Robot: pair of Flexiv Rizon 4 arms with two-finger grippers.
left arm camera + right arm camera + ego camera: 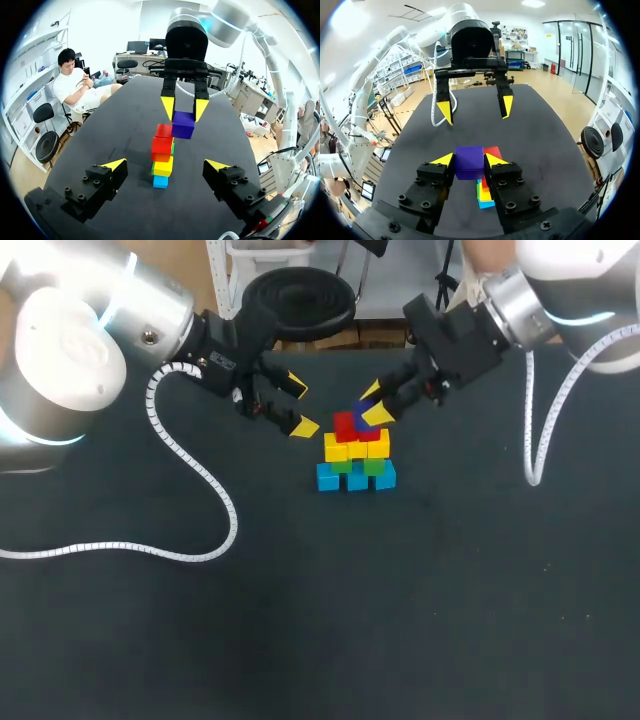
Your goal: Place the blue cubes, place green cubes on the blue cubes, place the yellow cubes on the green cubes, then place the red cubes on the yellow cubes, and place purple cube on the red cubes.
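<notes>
Held in the right pincer (469,159) by opposite flat faces above the red cubes (162,145): purple cube (183,124), likely light, rigid, slick-sided. Wide open, empty: left pincer (166,165).

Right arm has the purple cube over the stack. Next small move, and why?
Probably ease the right end effector across to centre its cube over the two red cubes, then lower and release. It is shut on the purple cube, which hangs close over the red cubes but doesn't look seated on them. The left end effector is open off to one side, holding nothing.
</notes>
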